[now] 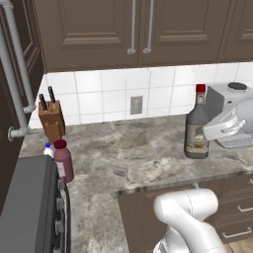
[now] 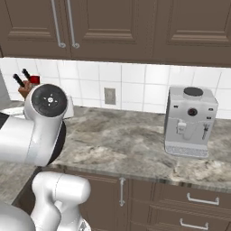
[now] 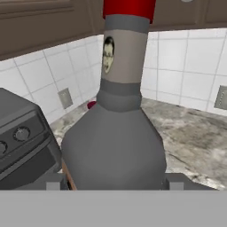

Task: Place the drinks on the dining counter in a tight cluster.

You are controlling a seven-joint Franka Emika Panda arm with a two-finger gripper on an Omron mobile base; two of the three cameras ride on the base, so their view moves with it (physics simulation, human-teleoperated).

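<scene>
At the marbled grey-beige stone counter [image 1: 148, 148], far left by the stove, I see the maroon bottle [image 1: 63, 160] and white blue-capped bottle [image 1: 48, 149]; open slab between. Rightward, my gripper [image 3: 113, 185] straddles the grey-brown red-capped glass bottle [image 1: 196, 126], holding it up; its neck label shows a face.

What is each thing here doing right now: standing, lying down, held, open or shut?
Red-capped bottle: upright, held up off the counter, between the gripper fingers.
Gripper: fingers either side of that bottle, holding it.
Maroon bottle: upright, cap on.
Blue-capped bottle: upright behind the maroon one.
Upper cabinets: shut.
Drawers: shut.
</scene>
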